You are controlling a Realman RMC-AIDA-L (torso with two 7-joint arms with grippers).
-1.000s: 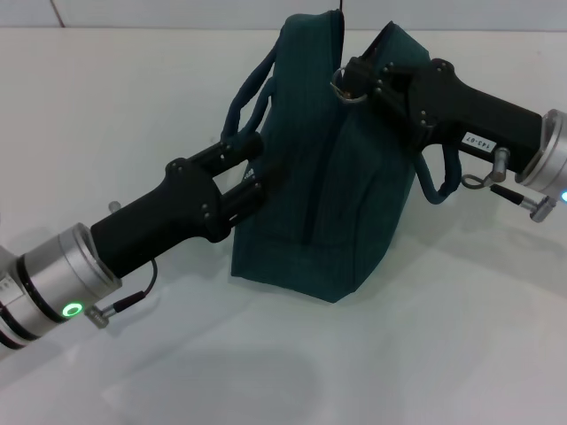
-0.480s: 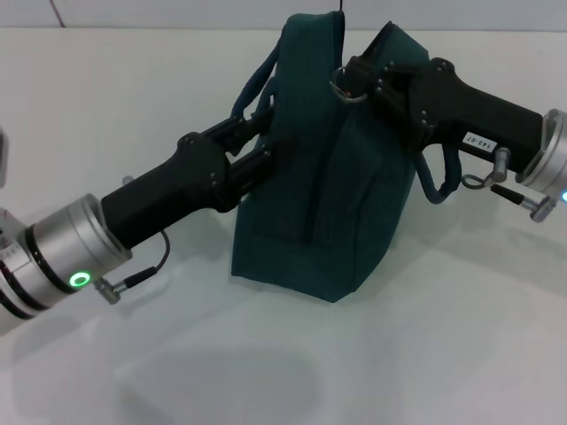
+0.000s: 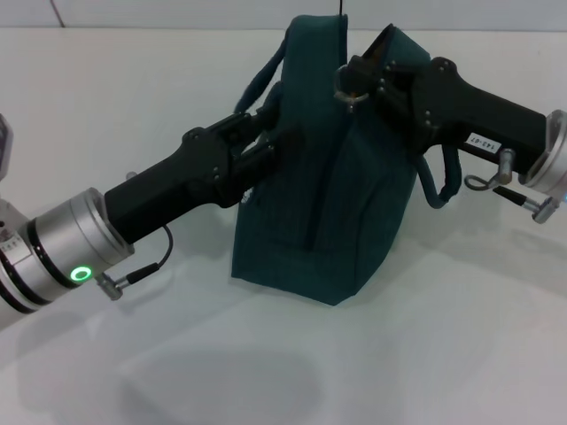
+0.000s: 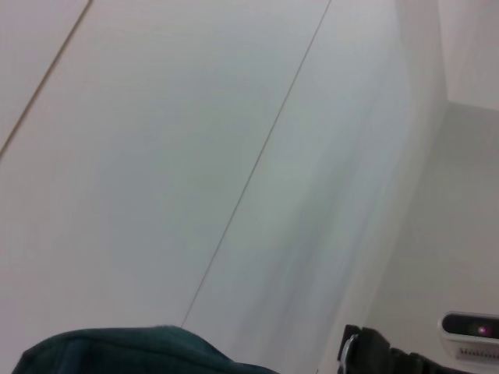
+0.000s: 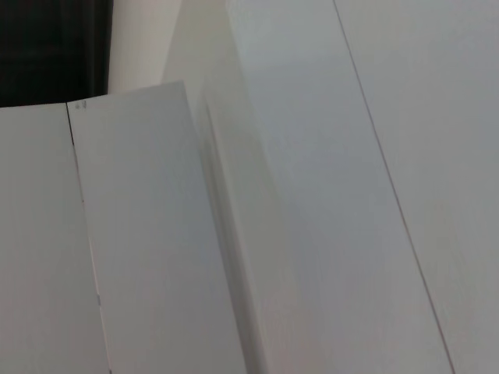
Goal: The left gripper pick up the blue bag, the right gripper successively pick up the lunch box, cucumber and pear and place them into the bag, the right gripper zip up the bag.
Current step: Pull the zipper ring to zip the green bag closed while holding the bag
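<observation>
White desk (image 3: 425, 354) filling the head view, with a pale wall band along the far edge. Upright in the middle, the blue bag (image 3: 328, 212), top seam pinched narrow. No lunch box, cucumber or pear anywhere on the bare surface: presumably packed inside already, though the interior stays hidden. Left gripper (image 3: 273, 146) pressed against the bag's left flank beside the handle loop, jaws part open there; not closed on the bag. Right gripper (image 3: 359, 80) at the very top of the bag, jaws closed on the silver ring zipper pull (image 3: 347, 88). Judged stage: zipping, the last step, under way, with the remaining run of the zipper not readable from here.

Left wrist view: mostly pale wall panels and a corner; a hump of teal bag fabric along the frame edge, plus the right gripper's dark jaws and a small white device (image 4: 470, 335) with a pink light farther off. No left jaws visible.

Right wrist view: only white panels (image 5: 140, 234) and a dark opening (image 5: 51, 47) in one corner. Nothing of the bag or jaws.
</observation>
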